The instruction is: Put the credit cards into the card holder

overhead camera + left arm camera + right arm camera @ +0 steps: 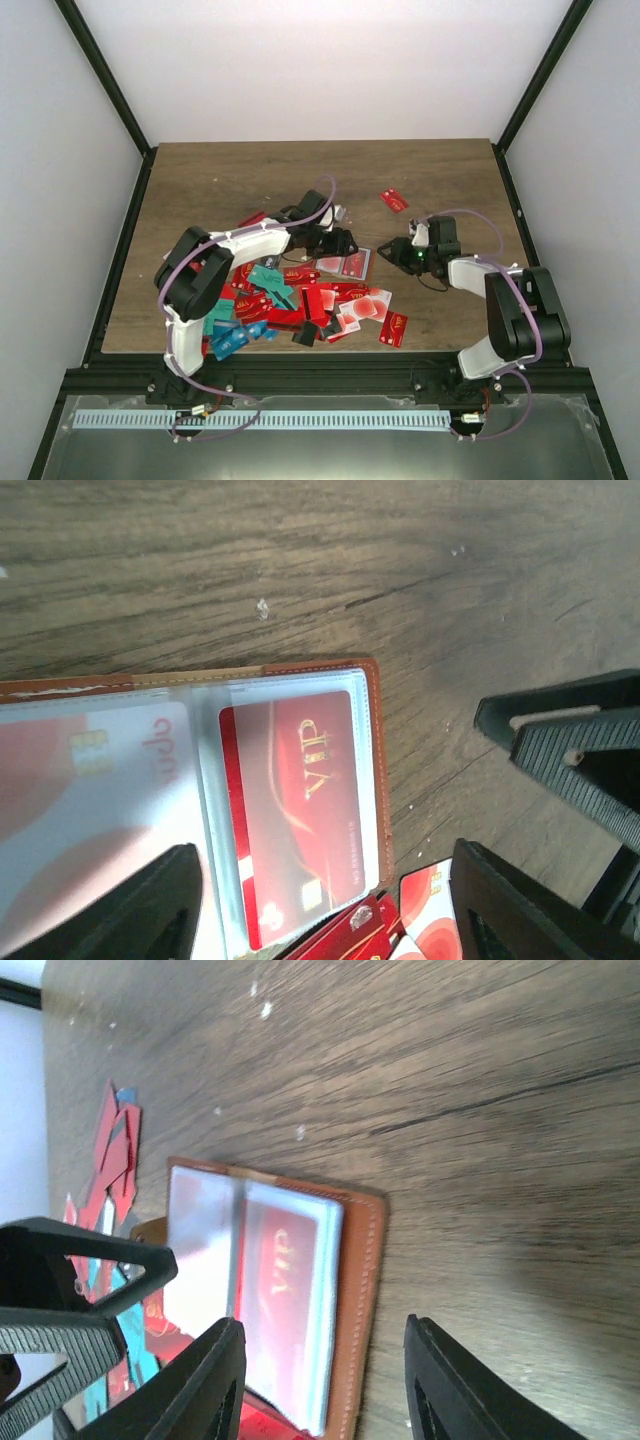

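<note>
The brown card holder [350, 264] lies open on the table between my two grippers. In the left wrist view its stitched brown edge [373, 770] frames clear sleeves holding a red VIP card [295, 810] and a white card with red circles [90, 800]. My left gripper [330, 920] is open and empty just above the holder's back edge. My right gripper [325, 1390] is open and empty, its jaws raised just to the right of the holder's brown edge [362, 1290]. A pile of loose credit cards [285, 300], mostly red with some teal and blue, lies left of and in front of the holder.
One red card [394, 200] lies alone behind the grippers, another [393, 328] near the front edge. The right gripper shows at the right of the left wrist view [580, 760]. Black frame posts border the table on both sides.
</note>
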{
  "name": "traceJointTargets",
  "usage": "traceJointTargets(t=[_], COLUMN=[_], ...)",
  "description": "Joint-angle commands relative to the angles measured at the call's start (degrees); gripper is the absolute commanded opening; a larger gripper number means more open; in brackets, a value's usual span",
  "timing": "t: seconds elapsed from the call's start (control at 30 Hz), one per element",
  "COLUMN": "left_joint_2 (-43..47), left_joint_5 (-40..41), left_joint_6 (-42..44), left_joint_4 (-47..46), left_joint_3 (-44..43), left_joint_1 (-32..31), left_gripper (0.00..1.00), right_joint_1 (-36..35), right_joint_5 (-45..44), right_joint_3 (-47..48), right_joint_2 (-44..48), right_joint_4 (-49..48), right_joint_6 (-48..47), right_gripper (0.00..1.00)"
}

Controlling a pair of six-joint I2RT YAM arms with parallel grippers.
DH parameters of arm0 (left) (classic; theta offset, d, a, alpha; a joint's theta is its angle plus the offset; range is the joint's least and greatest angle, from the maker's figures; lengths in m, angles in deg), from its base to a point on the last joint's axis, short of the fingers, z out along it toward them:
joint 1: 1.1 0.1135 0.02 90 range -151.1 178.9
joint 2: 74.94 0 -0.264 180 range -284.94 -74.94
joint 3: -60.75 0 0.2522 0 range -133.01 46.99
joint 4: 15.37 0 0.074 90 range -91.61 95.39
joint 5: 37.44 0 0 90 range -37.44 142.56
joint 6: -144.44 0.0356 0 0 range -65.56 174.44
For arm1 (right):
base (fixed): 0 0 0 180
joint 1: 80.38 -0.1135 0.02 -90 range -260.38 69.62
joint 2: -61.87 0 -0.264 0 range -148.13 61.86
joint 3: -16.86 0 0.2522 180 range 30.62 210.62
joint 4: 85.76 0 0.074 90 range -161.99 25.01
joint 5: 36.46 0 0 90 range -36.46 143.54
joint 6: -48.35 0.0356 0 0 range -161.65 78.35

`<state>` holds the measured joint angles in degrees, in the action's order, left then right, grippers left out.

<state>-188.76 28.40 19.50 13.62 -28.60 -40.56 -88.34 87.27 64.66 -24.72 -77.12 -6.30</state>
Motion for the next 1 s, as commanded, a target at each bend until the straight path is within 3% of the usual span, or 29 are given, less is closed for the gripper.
traceJointTargets(t=[0.0, 0.23, 0.43, 0.97], left_joint_2=[3.18, 2.58, 0.70, -2.86], left_joint_5=[3.37, 1.47, 0.33, -2.22], left_joint_6=[6.50, 9.92, 10.55, 10.90], left_joint_4=[2.67, 0.90, -0.01, -0.83], left_joint_3=[1.50, 2.57, 2.12, 1.84], left_joint_1=[0.05, 0.15, 0.12, -0.02], left_gripper=[0.66, 0.28, 0.07, 0.04], right_joint_1=[-2.39, -6.03, -6.23, -6.31], right_joint_5=[5.08, 6.56, 6.43, 7.30], right_joint_3=[1.20, 0.40, 1.07, 1.72], right_joint_2=[1.35, -0.02, -2.52, -4.97], right_joint_4=[-0.45, -3.90, -4.93, -6.50], right_joint_6=[-0.30, 3.24, 3.73, 4.46], right_gripper=[0.46, 0.46, 0.45, 0.45])
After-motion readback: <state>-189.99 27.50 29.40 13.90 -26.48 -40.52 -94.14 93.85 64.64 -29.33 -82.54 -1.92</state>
